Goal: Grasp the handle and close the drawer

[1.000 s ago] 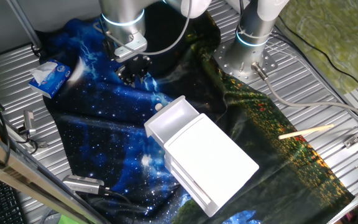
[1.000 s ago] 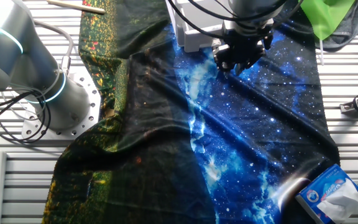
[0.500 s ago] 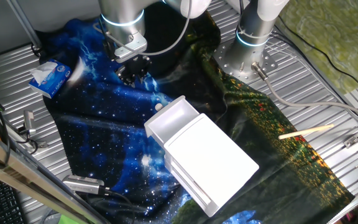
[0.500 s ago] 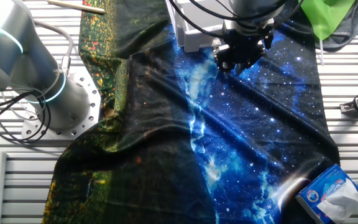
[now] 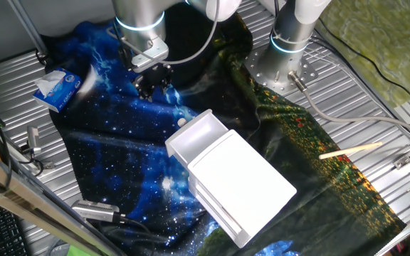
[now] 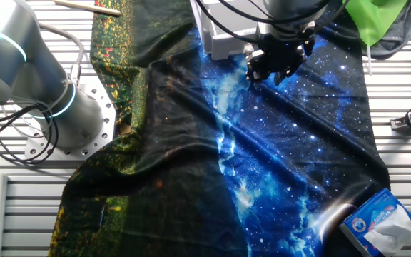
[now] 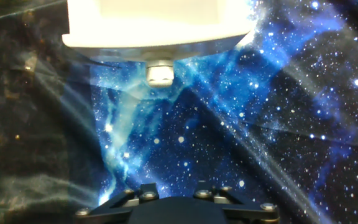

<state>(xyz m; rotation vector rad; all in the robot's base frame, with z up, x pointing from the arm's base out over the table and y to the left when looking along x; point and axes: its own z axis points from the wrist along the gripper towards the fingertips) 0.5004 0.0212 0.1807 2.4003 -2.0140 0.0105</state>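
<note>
The white cabinet (image 5: 242,183) lies on a blue starry cloth. Its drawer (image 5: 199,138) is pulled out toward the upper left. The handle (image 5: 181,122) is a small white knob on the drawer's front. My gripper (image 5: 154,83) hovers over the cloth a short way in front of the knob, not touching it, and its dark fingers look spread. In the other fixed view the gripper (image 6: 272,66) sits just below the drawer (image 6: 220,37) and hides the knob. The hand view shows the drawer front (image 7: 160,32) and the knob (image 7: 160,73) straight ahead, with only the gripper's base (image 7: 173,208) visible.
A blue tissue pack (image 5: 58,87) lies left of the gripper and also shows in the other fixed view (image 6: 380,221). A second arm's base (image 5: 285,62) stands at the back. A wooden stick (image 5: 351,150) lies at the right. A green cloth (image 6: 377,18) lies beyond the drawer.
My gripper has opened slightly. The drawer and cabinet have not moved.
</note>
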